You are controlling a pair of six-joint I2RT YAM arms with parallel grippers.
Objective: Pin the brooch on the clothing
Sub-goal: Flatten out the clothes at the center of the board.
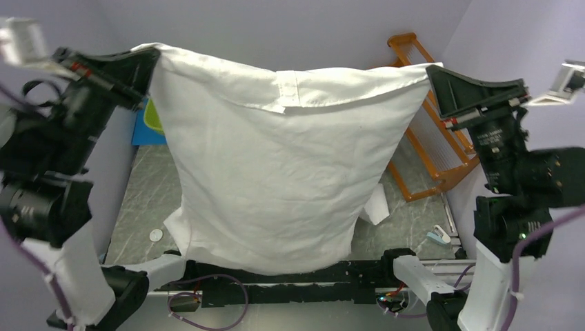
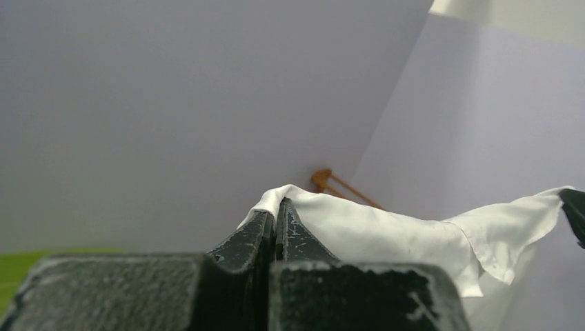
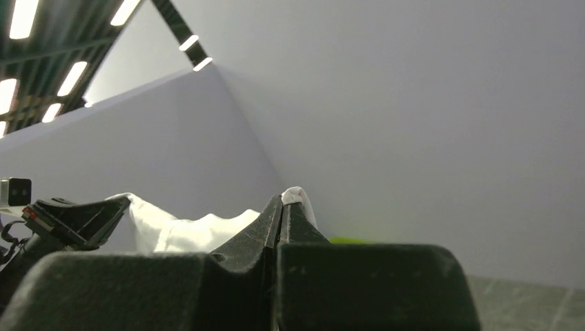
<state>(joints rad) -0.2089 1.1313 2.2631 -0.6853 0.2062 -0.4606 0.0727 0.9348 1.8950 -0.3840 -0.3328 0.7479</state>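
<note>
Left hand (image 1: 153,56) and right hand (image 1: 432,71) each clamp one corner of one hanging white shirt (image 1: 276,172).

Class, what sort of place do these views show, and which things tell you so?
Probably a robotics lab cell: plain lilac walls box in a marbled table, robot arms stand at its near edge, strip lights glow overhead.
</note>
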